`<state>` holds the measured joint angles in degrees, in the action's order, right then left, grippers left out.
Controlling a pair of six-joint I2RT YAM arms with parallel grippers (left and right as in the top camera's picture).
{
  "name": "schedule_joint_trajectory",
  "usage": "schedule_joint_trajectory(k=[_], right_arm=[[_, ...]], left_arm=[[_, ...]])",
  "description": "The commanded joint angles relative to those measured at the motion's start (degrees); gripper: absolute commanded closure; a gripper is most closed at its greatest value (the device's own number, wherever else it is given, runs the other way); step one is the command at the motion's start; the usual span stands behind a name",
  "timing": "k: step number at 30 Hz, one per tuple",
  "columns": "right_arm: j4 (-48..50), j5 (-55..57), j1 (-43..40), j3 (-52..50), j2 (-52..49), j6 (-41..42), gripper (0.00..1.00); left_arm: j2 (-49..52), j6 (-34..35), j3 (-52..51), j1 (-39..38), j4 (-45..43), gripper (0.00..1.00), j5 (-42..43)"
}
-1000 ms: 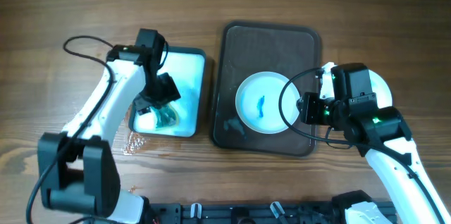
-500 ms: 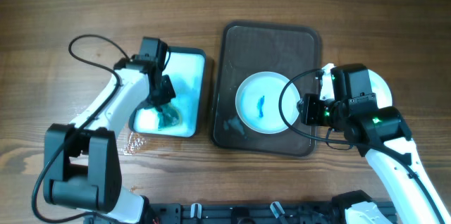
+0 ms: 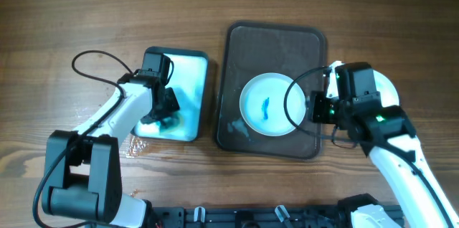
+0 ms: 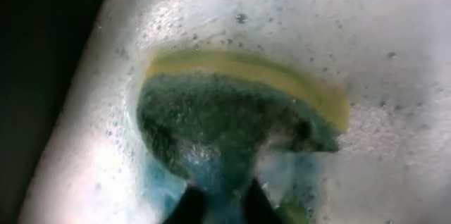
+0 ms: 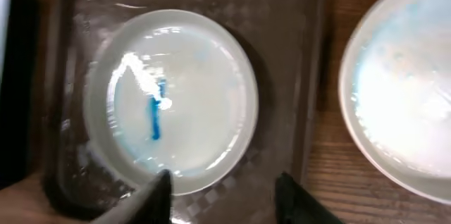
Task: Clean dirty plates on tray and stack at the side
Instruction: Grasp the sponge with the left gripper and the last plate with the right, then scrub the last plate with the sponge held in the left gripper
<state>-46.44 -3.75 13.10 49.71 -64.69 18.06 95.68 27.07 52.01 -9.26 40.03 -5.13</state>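
A white plate with a blue smear lies in the middle of the dark brown tray. In the right wrist view the same plate rests on the tray. My right gripper hangs over its right rim. The right gripper is open: one finger is above the plate's rim, the other above bare tray. A second white plate sits on the wood right of the tray, partly under my right arm; this plate looks wet. My left gripper is shut on the green and yellow sponge.
The sponge and my left gripper are inside a small black-rimmed white tray left of the brown tray, full of foamy water. Water drops lie on the wood by its near left corner.
My left gripper has lowered into the small tray and closed on the sponge. My right arm has shifted slightly and its jaws stand a touch wider.
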Motion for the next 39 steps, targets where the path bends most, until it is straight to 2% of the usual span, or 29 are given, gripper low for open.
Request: schedule_joint_trajectory(k=[1,3,5,13,14,16,17,19,25,30,36,39], right_arm=[[0.55,6.93,0.17,0.37,-6.38,6.03,0.56],[2.58,3.85,0.17,0.37,-10.97,4.76,0.59],[6.49,-2.54,0.17,0.37,-15.8,-3.3,0.61],[11.96,1.6,-1.07,0.37,-26.05,-2.86,0.57],[12.39,1.27,-1.55,0.37,-27.21,-2.86,0.6],[13.68,-4.83,-2.49,0.37,-29.9,-4.98,0.77],[14.34,-7.89,-2.71,0.37,-31.17,-6.12,0.81],[15.37,-11.04,-2.69,0.37,-33.29,-6.1,0.96],[15.28,-8.9,-2.69,0.37,-34.38,-2.62,0.96],[15.28,-8.31,-2.69,0.37,-34.38,-3.06,0.96],[14.25,-8.33,-2.69,0.37,-34.38,-3.04,0.96],[14.12,-8.33,-2.69,0.37,-34.38,-3.06,0.96]], left_arm=[[0.59,-1.44,2.38,0.11,3.98,0.96,-0.26],[-0.24,-3.41,6.73,0.11,8.26,0.96,-0.28],[-1.46,-4.44,13.27,0.11,13.79,0.96,-0.26],[-5.77,-7.63,29.16,-0.39,24.59,0.96,2.67],[-6.29,-7.65,29.64,-0.66,24.76,0.96,3.21],[-7.41,-8.85,29.66,-1.14,24.72,0.96,4.87],[-7.41,-10.27,29.66,-1.49,24.7,0.96,6.05],[-7.39,-10.38,29.66,-2.51,24.72,0.96,6.19],[-7.39,-10.38,29.64,-3.32,24.28,0.96,7.78],[-5.31,-7.21,28.85,-8.0,16.26,0.96,21.07],[5.62,1.4,25.35,-22.01,-1.27,0.96,22.51],[12.81,3.48,25.35,-26.88,-6.4,0.96,24.44]])
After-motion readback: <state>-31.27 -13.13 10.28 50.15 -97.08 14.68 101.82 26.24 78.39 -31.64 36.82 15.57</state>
